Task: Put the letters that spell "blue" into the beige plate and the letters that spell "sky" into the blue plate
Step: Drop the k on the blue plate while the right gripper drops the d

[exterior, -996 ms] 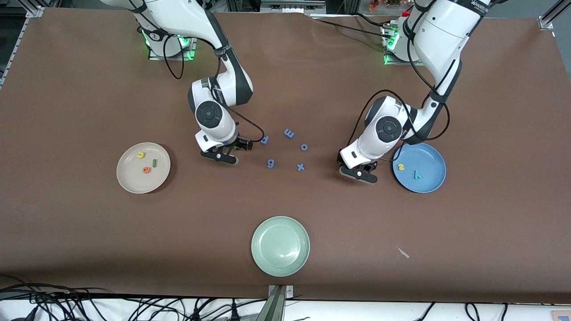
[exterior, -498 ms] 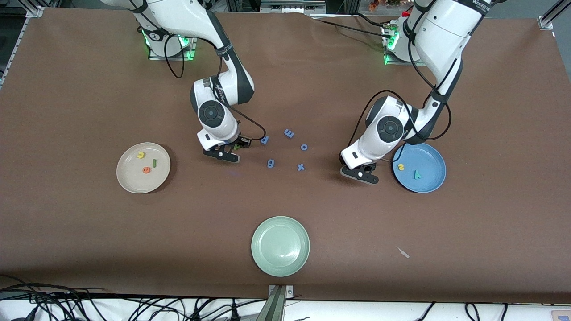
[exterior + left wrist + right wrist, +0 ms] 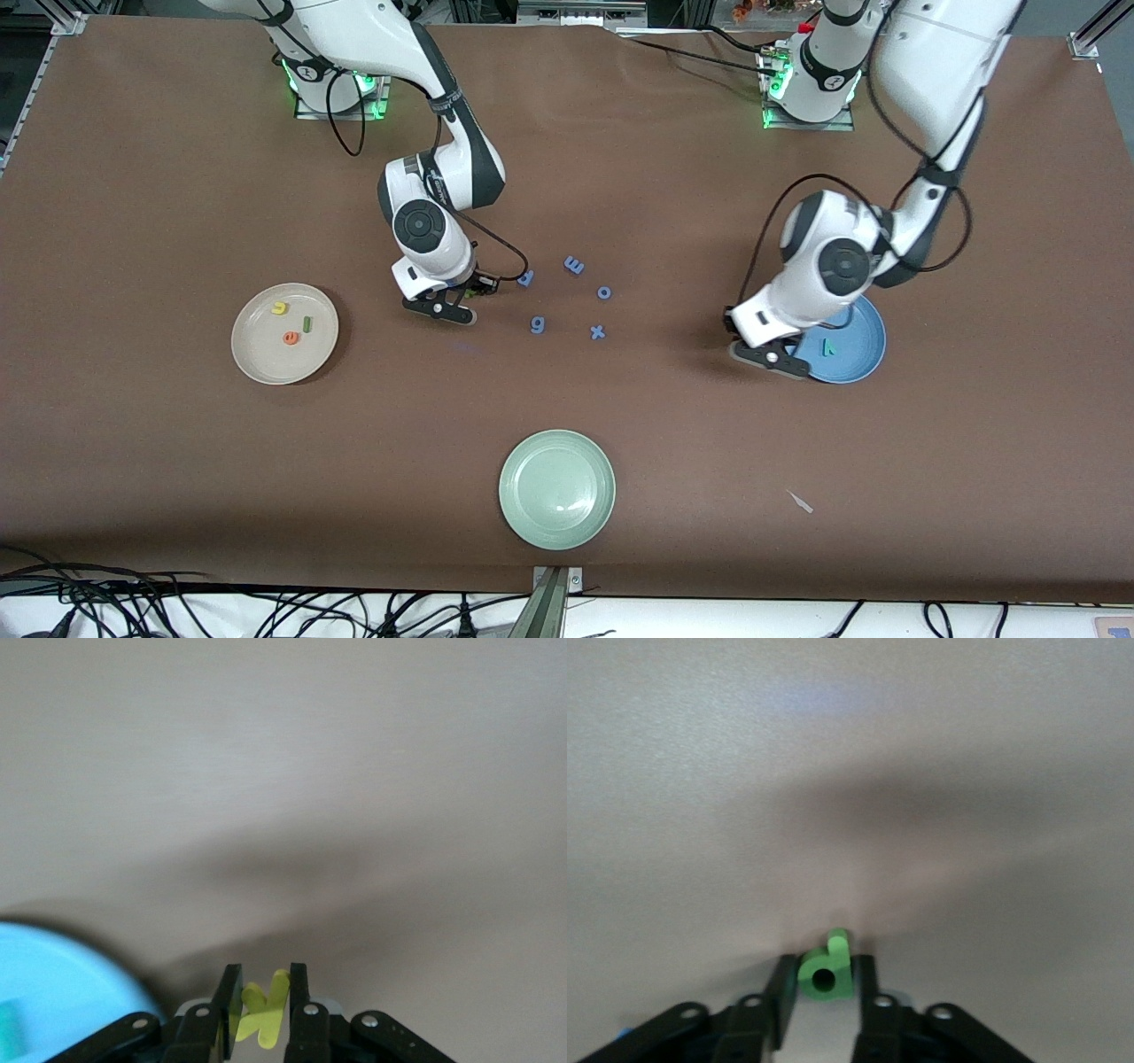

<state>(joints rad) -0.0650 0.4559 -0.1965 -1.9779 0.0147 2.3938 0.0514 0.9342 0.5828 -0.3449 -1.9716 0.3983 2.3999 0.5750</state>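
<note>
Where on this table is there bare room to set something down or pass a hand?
Open brown table lies between the beige plate and the pale green plate, and again between that plate and the blue plate. It is crowded mid-table, where the loose blue letters lie scattered between the right gripper and the left gripper.

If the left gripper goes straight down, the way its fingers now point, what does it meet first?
Probably the rim of the blue plate at its edge toward the right arm's end, or the table beside it. The left gripper holds the yellow k.
</note>
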